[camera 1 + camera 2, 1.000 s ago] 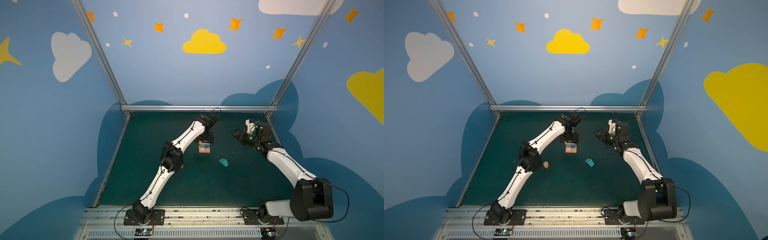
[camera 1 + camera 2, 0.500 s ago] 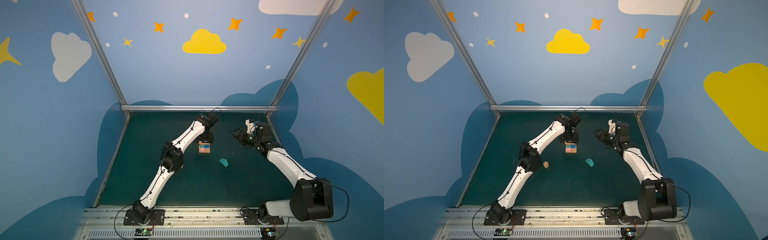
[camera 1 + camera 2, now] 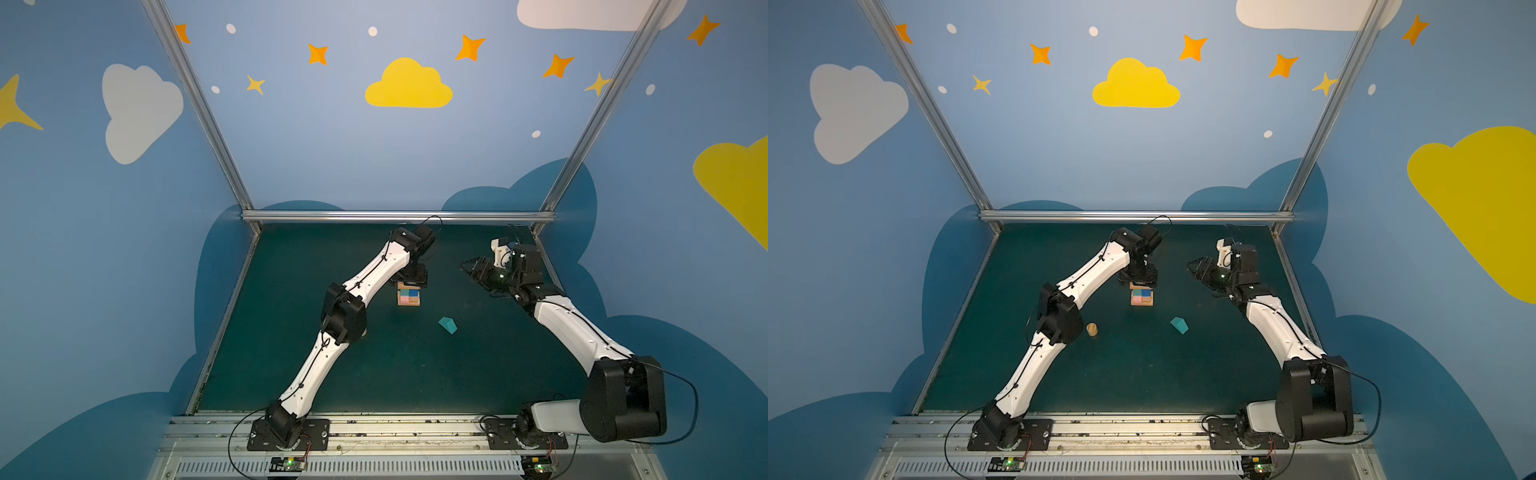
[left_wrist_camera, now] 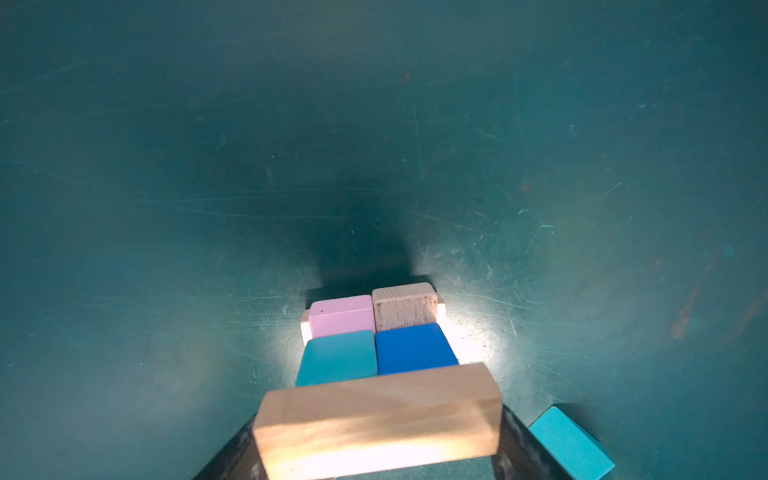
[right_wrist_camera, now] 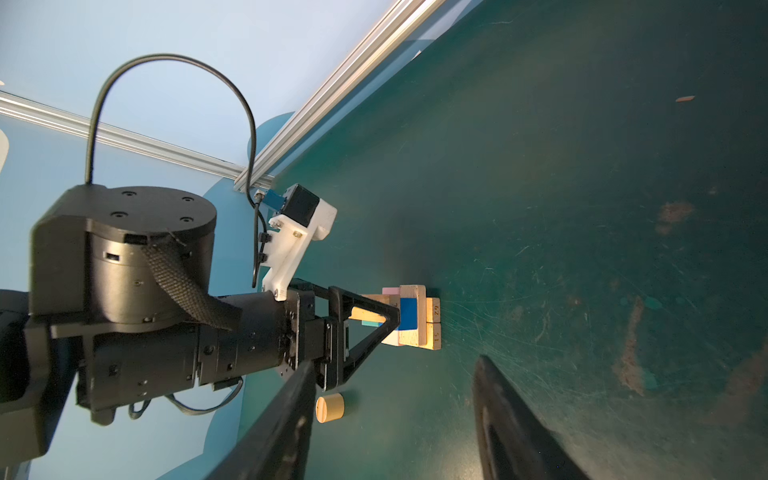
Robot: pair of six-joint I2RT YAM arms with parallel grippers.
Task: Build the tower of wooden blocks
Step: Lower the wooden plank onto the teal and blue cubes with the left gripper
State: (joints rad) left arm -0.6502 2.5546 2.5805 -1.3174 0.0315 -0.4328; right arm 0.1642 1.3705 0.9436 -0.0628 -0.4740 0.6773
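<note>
The left jaws grip a tan bar (image 4: 378,419) by its ends directly above the tower (image 3: 409,298), its long edge crossing the teal cube (image 4: 336,357) and blue cube (image 4: 415,349); whether it touches them I cannot tell. The right jaws stand open and empty, well right of the tower. The house piece (image 3: 1179,325) and cylinder (image 3: 1091,329) lie apart on the desk (image 3: 415,374), open surface around them; the back rail (image 3: 399,216) stands well behind.

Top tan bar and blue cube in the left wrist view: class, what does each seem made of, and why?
The tan bar: seemingly bare wood, matt; grain streaks run along its face. The blue cube: smooth opaque paint, no grain visible; possibly wood beneath, cannot confirm.
</note>
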